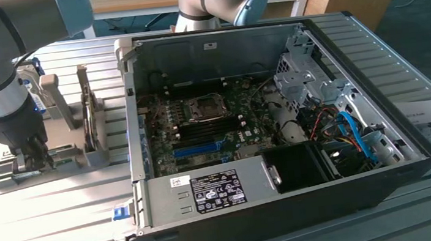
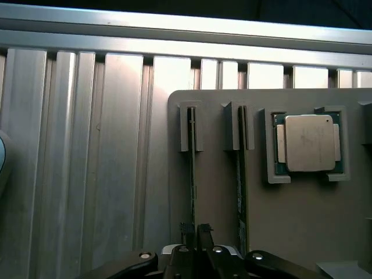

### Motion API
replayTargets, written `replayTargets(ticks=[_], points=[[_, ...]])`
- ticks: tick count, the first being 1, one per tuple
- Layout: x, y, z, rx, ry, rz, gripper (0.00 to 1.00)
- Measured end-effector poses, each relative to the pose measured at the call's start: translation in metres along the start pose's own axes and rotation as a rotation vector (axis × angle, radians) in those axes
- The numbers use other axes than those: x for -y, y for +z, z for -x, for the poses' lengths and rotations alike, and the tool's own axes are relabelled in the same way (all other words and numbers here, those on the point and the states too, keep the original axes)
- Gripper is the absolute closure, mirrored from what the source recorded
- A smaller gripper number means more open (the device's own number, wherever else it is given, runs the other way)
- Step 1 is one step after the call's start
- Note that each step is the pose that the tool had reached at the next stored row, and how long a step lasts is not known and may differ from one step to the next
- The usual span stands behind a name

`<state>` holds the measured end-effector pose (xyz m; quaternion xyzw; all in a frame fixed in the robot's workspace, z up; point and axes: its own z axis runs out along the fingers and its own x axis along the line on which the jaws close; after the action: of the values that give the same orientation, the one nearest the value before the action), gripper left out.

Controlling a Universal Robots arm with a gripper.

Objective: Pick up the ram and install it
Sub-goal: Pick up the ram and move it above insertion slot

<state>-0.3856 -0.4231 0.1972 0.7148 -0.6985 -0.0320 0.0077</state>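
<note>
- Slatted aluminium table [image 2: 87,145] stretches beyond the fingers and bears a grey holder [image 2: 215,203].
- The gripper [image 2: 195,229] has its fingers [image 2: 204,231] drawn narrow, pinching the ram [image 2: 192,168], which stands on edge in a holder slot.
- A second stick [image 2: 240,186] stands in the next slot, just beside the fingers.
- The CPU [image 2: 308,142] sits in its recess, farther from the fingers.
- An open computer case [image 1: 293,215] lies well apart, toward the exterior view's right.

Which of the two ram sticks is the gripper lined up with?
The ram stick farther from the CPU chip; the gripper sits near its middle.
</note>
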Motion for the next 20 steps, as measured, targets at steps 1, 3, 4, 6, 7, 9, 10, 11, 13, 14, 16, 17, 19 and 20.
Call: replayTargets(ticks=[1, 3, 4, 6, 7, 9, 10, 11, 13, 14, 16, 17, 19, 20], points=[[0.0000, 0.0000, 0.0000, 0.0000, 0.000, 0.0000, 0.85], [0.0000, 0.0000, 0.0000, 0.0000, 0.000, 0.0000, 0.85], [0.0000, 0.0000, 0.0000, 0.0000, 0.000, 0.0000, 0.85], [0.0000, 0.0000, 0.0000, 0.0000, 0.000, 0.0000, 0.85], [0.0000, 0.0000, 0.0000, 0.0000, 0.000, 0.0000, 0.85], [0.0000, 0.0000, 0.0000, 0.0000, 0.000, -0.0001, 0.85], [0.0000, 0.0000, 0.0000, 0.0000, 0.000, 0.0000, 0.85], [0.0000, 0.0000, 0.0000, 0.0000, 0.000, 0.0000, 0.85], [0.0000, 0.0000, 0.0000, 0.0000, 0.000, 0.0000, 0.85], [0.0000, 0.0000, 0.0000, 0.0000, 0.000, 0.0000, 0.85], [0.0000, 0.0000, 0.0000, 0.0000, 0.000, 0.0000, 0.85], [0.0000, 0.0000, 0.0000, 0.0000, 0.000, 0.0000, 0.85], [0.0000, 0.0000, 0.0000, 0.0000, 0.000, 0.0000, 0.85], [0.0000, 0.0000, 0.0000, 0.0000, 0.000, 0.0000, 0.85]])
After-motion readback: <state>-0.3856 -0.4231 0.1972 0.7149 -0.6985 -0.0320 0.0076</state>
